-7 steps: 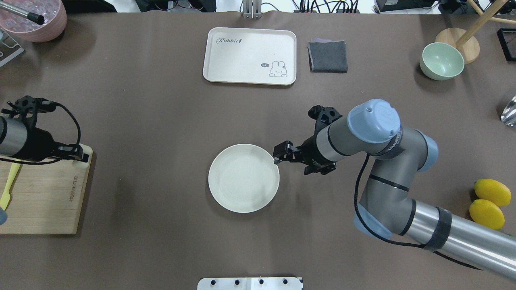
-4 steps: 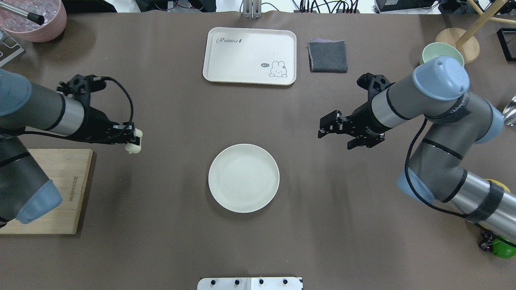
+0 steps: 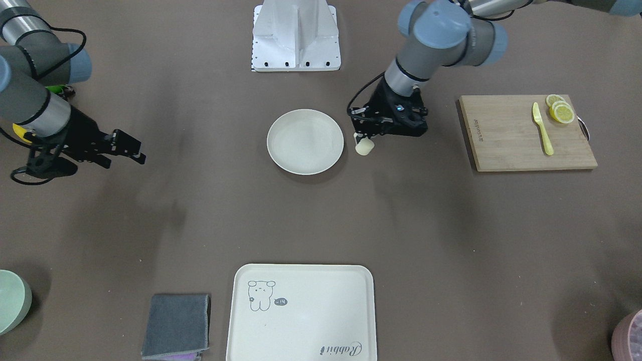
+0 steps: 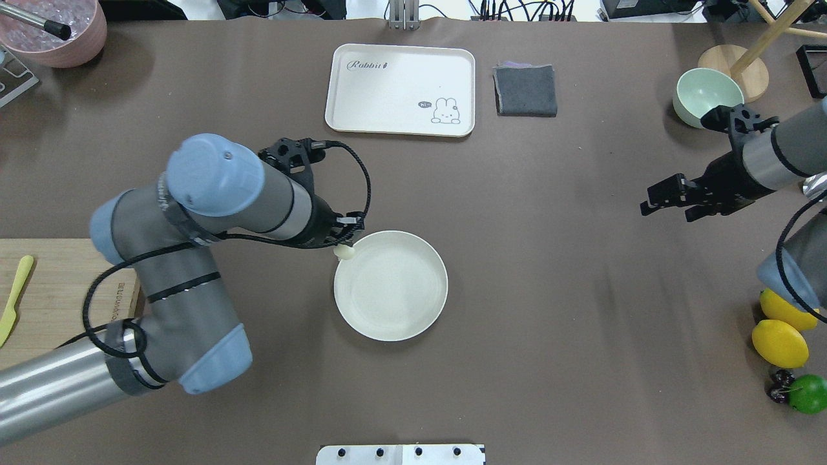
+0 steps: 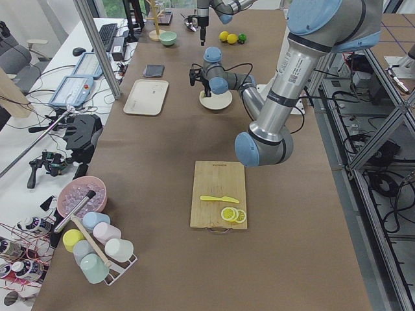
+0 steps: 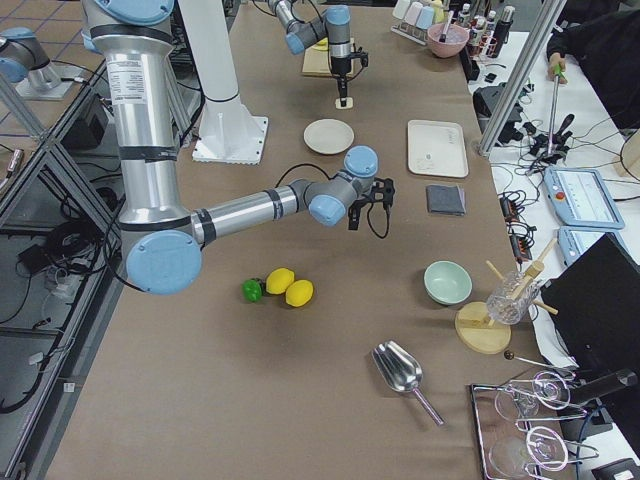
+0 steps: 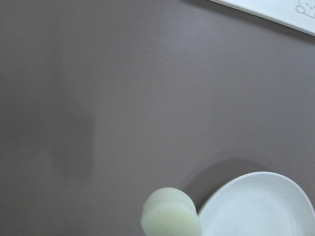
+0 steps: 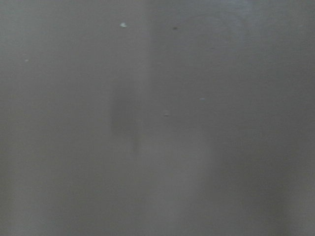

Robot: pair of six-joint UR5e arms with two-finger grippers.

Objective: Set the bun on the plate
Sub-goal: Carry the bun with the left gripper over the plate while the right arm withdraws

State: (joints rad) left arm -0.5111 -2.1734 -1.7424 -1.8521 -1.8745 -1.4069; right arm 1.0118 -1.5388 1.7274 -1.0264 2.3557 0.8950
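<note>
The bun (image 4: 344,252), a small pale cream lump, hangs in my left gripper (image 4: 342,244), which is shut on it. It sits just above the far left rim of the round cream-white plate (image 4: 390,332) at the table's middle. Seen from the front, the bun (image 3: 364,146) is beside the plate (image 3: 305,142), just off its edge. The left wrist view has the bun (image 7: 170,215) at the bottom and the plate (image 7: 256,209) to its right. My right gripper (image 4: 659,197) hovers far to the right, open and holding nothing.
A cream tray (image 4: 400,89) with a rabbit drawing and a folded grey cloth (image 4: 525,90) lie at the back. A green bowl (image 4: 707,97) stands back right, lemons (image 4: 782,342) front right. A wooden cutting board (image 3: 521,133) carries a yellow knife (image 3: 542,130) and lemon slices (image 3: 560,110).
My left arm has swung in from the cutting board side with the bun, reaching the plate's rim. My right arm has pulled back from the plate to the far right.
</note>
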